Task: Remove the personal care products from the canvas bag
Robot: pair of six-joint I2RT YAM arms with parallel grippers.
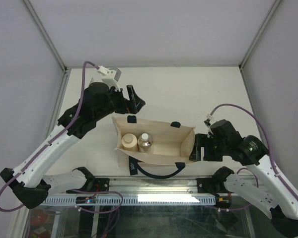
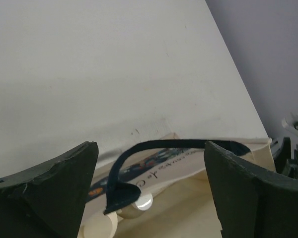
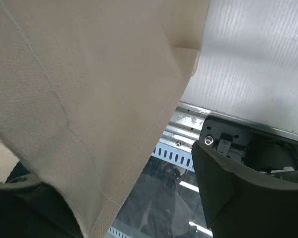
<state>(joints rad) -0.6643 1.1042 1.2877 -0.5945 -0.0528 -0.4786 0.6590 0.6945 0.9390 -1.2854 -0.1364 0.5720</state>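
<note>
Cream and navy against white, as it comes up on my screens.
The canvas bag (image 1: 169, 141) reads plain beige with an unpatterned weave. It has dark navy strap handles (image 1: 156, 173) and a small navy label (image 1: 133, 168), and dark blue lettering (image 2: 159, 167) is printed on one wall. Inside I see a beige bottle (image 1: 129, 143) and a clear bottle (image 1: 145, 143) with a white cap. The bench (image 1: 188, 94) is off-white. The left arm (image 1: 54, 144) and right arm (image 1: 268, 178) are black and white with purple cables (image 1: 78, 106). The left hand (image 1: 135, 100) and right hand (image 1: 199, 148) are black. The enclosure walls (image 1: 20, 59) look pale grey.
</note>
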